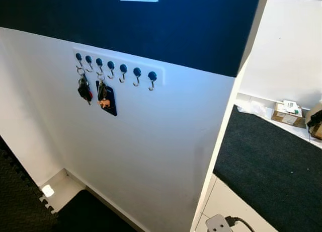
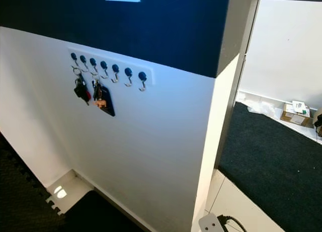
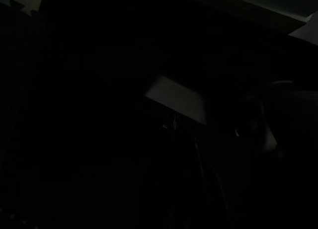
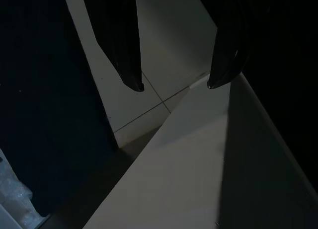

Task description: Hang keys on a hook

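A white rack of several blue-knobbed metal hooks [image 1: 115, 68] is fixed to the white wall, just under the dark blue upper part. A bunch of keys with a black fob [image 1: 84, 88] hangs from the leftmost hook. A second bunch with an orange tag and a dark blue card [image 1: 104, 98] hangs two hooks along. The hooks to the right [image 1: 136, 77] are bare. In the right wrist view my right gripper [image 4: 175, 85] hangs open over floor tiles and the wall's base, with nothing between its black fingers [image 4: 124, 50]. The left wrist view is very dark, with only faint shapes.
The wall ends at a corner [image 1: 226, 136] on the right. Beyond it lie dark carpet [image 1: 271, 166] and cardboard boxes [image 1: 287, 113]. A white part of my right arm is above the tiles by the corner. Black foam mat [image 1: 20, 202] covers the floor at lower left.
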Motion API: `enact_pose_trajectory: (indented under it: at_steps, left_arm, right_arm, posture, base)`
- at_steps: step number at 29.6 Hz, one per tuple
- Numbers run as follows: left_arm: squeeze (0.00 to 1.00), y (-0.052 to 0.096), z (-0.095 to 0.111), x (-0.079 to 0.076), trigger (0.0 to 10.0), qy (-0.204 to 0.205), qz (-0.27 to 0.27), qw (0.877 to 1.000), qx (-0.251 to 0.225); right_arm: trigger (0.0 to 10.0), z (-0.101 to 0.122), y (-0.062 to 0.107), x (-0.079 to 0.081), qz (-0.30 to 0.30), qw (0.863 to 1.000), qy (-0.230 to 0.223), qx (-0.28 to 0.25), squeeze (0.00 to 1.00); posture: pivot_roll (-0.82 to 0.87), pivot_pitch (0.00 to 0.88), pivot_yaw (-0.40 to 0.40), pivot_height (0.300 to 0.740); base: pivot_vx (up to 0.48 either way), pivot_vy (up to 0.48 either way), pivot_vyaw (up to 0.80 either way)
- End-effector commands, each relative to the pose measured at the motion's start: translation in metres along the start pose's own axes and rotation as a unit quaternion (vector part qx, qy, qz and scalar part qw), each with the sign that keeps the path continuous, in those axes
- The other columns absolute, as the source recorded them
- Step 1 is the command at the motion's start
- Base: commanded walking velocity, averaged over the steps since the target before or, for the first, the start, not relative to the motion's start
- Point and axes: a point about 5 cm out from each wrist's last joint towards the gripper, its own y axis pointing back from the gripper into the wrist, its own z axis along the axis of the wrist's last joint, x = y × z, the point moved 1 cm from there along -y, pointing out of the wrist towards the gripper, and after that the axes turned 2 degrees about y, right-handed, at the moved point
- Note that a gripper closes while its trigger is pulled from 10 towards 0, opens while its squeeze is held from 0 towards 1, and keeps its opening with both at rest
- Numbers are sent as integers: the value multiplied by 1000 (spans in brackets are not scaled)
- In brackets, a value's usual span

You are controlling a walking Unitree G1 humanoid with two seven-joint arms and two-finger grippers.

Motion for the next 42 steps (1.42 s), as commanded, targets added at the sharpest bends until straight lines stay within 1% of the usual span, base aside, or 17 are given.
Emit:
enact_pose_trajectory:
  at_steps: [1, 14, 16, 42]
  left_arm:
    - [0, 1, -5, -2, 10000, 7, 1, 1000, 7]
    - [0, 0, -3, -1, 10000, 12, 7, 1000, 5]
    - [0, 0, -3, -1, 10000, 12, 8, 1000, 5]
    - [0, 0, -2, 1, 10000, 11, 10, 1000, 3]
  right_arm:
    - [10000, -3, 2, 3, 7, 1000, 6, 8, 0]
    - [10000, -3, 0, 2, 8, 1000, 8, 10, 0]
    - [10000, -3, 0, 2, 8, 1000, 8, 11, 0]
    - [10000, -3, 0, 5, 8, 1000, 7, 13, 0]
  posture:
    - [64, 105, 28, 740]
    - [64, 102, 27, 740]
    - [64, 103, 27, 740]
    - [67, 103, 31, 740]
  base:
    - [0, 0, 0]
    - [0, 0, 0]
    - [0, 281, 0]
    - [0, 474, 0]
